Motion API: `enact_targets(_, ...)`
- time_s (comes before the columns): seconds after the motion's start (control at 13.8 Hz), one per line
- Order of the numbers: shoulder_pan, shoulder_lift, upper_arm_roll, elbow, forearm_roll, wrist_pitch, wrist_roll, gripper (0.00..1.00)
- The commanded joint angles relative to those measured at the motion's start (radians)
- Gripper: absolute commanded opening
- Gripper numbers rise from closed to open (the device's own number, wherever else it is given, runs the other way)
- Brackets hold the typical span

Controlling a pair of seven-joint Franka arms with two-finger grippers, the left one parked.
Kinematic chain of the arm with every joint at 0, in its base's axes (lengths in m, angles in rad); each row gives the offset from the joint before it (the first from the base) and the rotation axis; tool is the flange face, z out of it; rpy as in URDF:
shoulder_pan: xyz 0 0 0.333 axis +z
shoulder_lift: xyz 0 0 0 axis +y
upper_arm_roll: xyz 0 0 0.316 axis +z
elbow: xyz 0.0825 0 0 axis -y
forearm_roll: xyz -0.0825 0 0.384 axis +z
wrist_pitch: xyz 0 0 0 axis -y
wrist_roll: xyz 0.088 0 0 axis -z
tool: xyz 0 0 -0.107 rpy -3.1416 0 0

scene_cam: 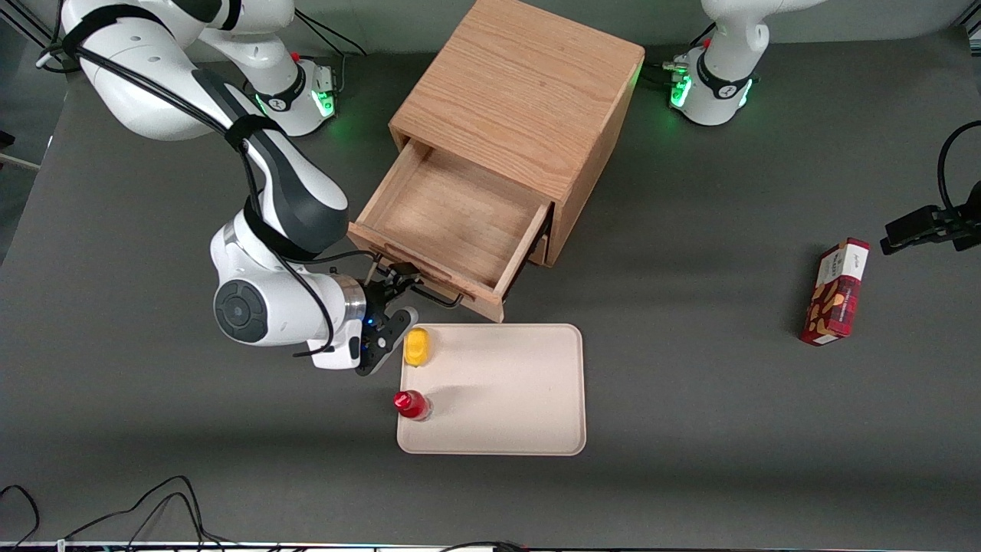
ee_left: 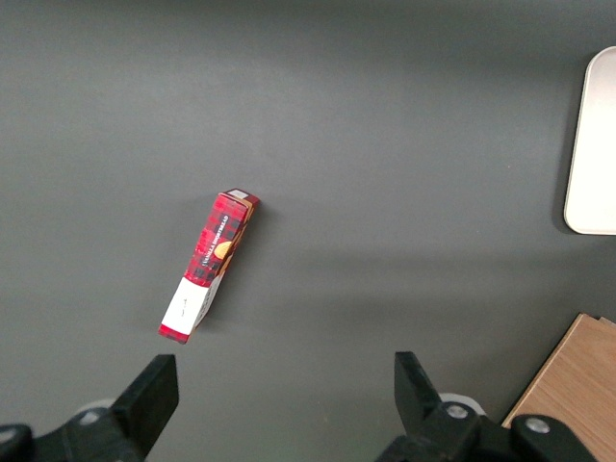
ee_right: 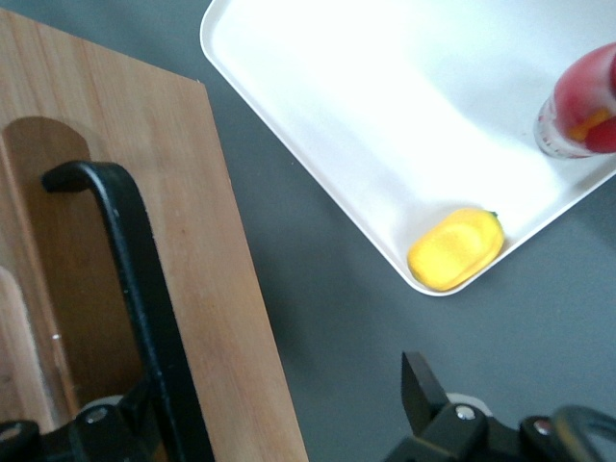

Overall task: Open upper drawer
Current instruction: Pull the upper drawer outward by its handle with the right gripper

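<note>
The upper drawer (scene_cam: 452,230) stands pulled well out of the oak cabinet (scene_cam: 529,100), its shallow wooden tray bare inside and its front facing the front camera at an angle. Its black wire handle (ee_right: 135,289) runs along the wooden front. The tool (scene_cam: 395,295) is at this handle: the right wrist view shows one finger just against the bar and the other well apart over the desk (scene_cam: 690,322), so the fingers are spread and not clamped on the bar.

Just in front of the drawer, nearer the front camera, a pale tray (scene_cam: 529,429) lies flat on the desk. A yellow piece (scene_cam: 416,346) lies in the tray's corner closest to the tool, and a red-capped bottle (scene_cam: 411,405) stands upright in the next corner, nearer the front camera.

Toward the parked arm's end of the desk, well apart from the cabinet, lies a red box (scene_cam: 835,291).
</note>
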Motion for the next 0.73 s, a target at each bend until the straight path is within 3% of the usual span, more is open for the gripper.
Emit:
enact_targets(0.0,0.011,0.039,-0.028,0.084,-0.026,-0.034,-0.018,1.0)
enact_targets(0.65,0.008,0.104,-0.08,0.216,-0.026,-0.038,-0.095,1.0)
